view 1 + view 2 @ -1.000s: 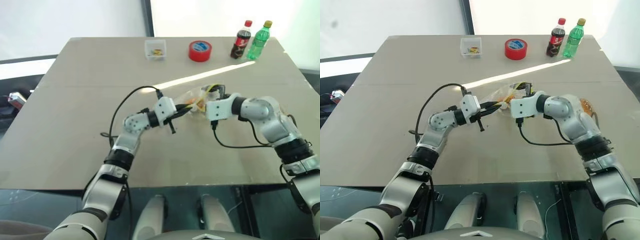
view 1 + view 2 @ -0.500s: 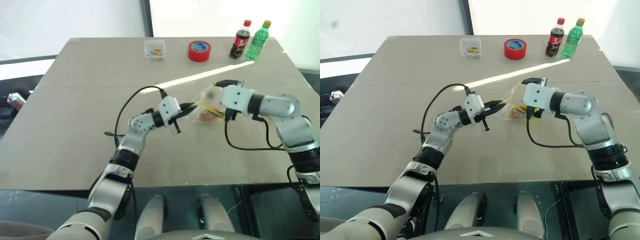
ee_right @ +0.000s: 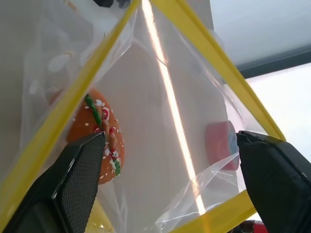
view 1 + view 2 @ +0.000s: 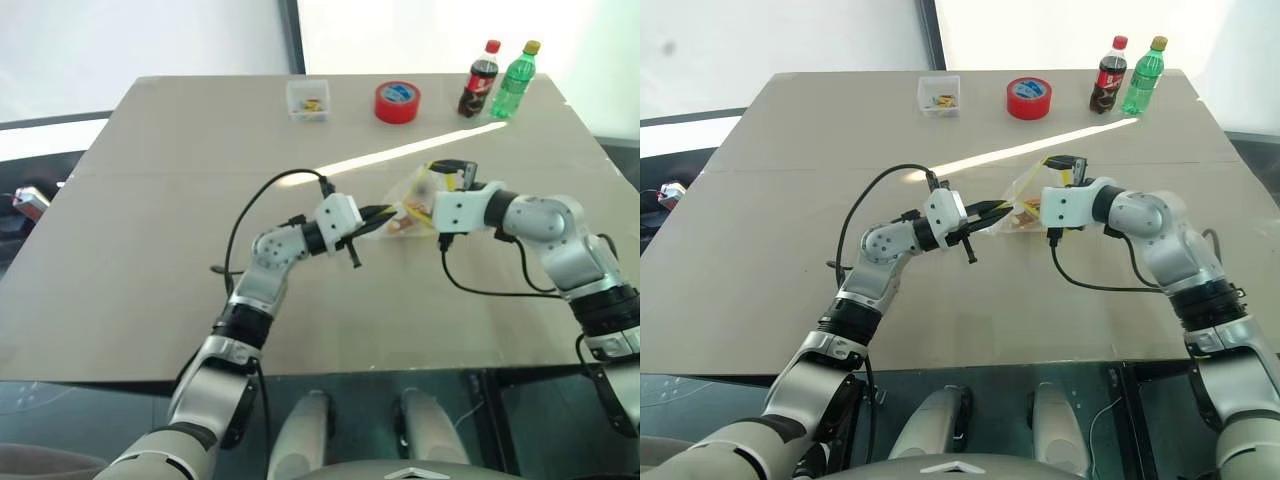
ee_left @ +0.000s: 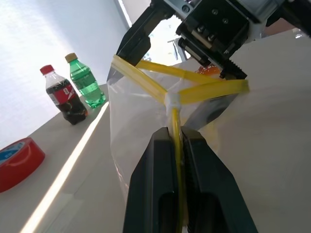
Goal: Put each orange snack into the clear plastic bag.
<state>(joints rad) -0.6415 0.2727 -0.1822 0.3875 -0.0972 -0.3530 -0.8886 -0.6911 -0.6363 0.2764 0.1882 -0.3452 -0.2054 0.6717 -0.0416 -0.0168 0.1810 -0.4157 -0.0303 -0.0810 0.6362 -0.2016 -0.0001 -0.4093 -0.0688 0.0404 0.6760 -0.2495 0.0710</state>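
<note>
Near first, low over the counter: left tool, pressed tight together, pinching the yellow seal strip at one corner of the clear plastic bag. Bag lifted up, hanging between the two tools, long way running from the left tool across to the right one.

Just past that: right tool, spread as wide as can be, both fingers poked into the bag's mouth and pushing the yellow strip apart. Mouth held open like a triangle, facing the right tool.

Deeper in the bag: one orange snack, lying by the left-hand finger of that tool, touched by neither tool.

Likely needed next: slide the right tool back out gently, with the left pinch kept tight so the bag does not drop.

Far back on the counter, well apart: small clear box, red tape roll, cola bottle, green bottle.
</note>
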